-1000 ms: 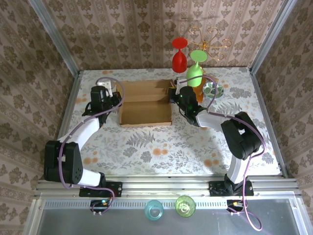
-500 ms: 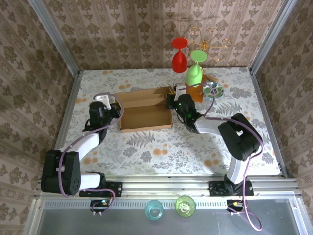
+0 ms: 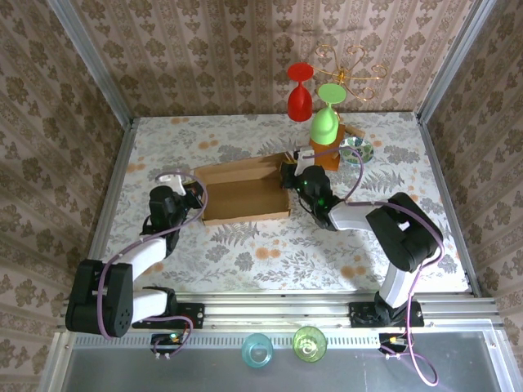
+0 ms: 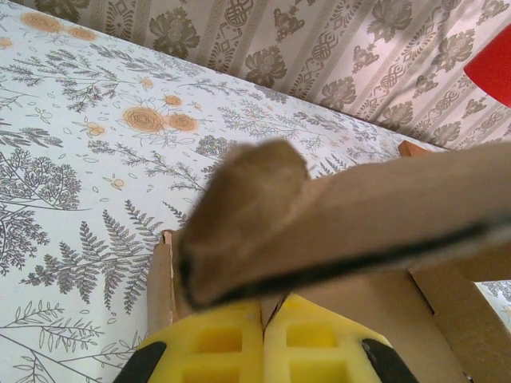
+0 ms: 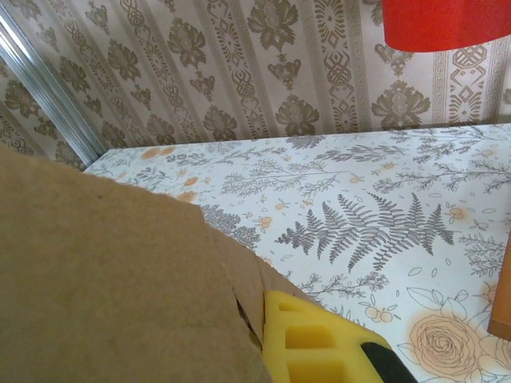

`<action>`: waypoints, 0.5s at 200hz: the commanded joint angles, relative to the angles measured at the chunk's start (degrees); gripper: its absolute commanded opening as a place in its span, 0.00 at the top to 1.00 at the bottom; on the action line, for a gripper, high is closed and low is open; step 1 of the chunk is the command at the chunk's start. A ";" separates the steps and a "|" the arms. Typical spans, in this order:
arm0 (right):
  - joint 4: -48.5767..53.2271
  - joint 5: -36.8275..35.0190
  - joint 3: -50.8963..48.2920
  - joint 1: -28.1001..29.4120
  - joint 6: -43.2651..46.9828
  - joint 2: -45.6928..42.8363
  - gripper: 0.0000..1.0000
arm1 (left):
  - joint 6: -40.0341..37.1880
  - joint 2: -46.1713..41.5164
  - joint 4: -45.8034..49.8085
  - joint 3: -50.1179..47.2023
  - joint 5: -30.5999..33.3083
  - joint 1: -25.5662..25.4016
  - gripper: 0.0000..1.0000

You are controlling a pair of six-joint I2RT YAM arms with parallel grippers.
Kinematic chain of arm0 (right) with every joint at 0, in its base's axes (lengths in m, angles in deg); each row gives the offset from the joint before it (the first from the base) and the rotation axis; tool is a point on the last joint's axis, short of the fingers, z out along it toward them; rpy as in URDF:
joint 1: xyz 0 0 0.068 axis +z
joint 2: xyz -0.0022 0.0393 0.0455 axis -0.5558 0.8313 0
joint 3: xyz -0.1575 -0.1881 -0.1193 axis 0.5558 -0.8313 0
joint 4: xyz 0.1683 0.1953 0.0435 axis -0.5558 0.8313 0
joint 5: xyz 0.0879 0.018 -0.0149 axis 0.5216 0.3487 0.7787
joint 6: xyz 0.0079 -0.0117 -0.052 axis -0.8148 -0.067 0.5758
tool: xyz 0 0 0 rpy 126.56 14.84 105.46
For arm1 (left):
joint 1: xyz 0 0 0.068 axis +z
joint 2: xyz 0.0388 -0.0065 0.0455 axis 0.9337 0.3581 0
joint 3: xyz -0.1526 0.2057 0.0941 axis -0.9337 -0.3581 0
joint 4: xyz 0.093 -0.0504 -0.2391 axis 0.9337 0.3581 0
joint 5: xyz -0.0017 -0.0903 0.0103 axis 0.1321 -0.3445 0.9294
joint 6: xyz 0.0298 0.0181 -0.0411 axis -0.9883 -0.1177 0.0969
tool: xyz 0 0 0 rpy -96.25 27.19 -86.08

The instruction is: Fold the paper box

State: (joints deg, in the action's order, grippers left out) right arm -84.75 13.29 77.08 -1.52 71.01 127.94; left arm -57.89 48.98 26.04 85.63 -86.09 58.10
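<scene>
1. Brown corrugated paper box (image 3: 243, 193) lies open-topped on the floral worktop (image 3: 270, 253), mid-table between both arms. Its surfaces are plain.
2. Left hand (image 3: 191, 198) is at the box's left end. In the left wrist view its yellow pads (image 4: 219, 347) are pressed together beneath a cardboard flap.
3. Right hand (image 3: 287, 175) is at the box's right end, pressed together, and cardboard lies against its yellow pad (image 5: 307, 343).
4. Whether either hand pinches cardboard cannot be told.
</scene>
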 commanded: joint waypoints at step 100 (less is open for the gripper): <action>19.21 -0.49 0.24 0.45 -6.28 -8.89 0.71 | -3.51 -2.17 7.85 -0.45 2.06 -2.49 1.00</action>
State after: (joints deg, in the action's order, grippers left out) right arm -71.81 13.69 76.16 -1.45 67.79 122.43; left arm -59.73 47.23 28.82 85.39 -84.67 56.22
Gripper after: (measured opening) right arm 0.260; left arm 0.060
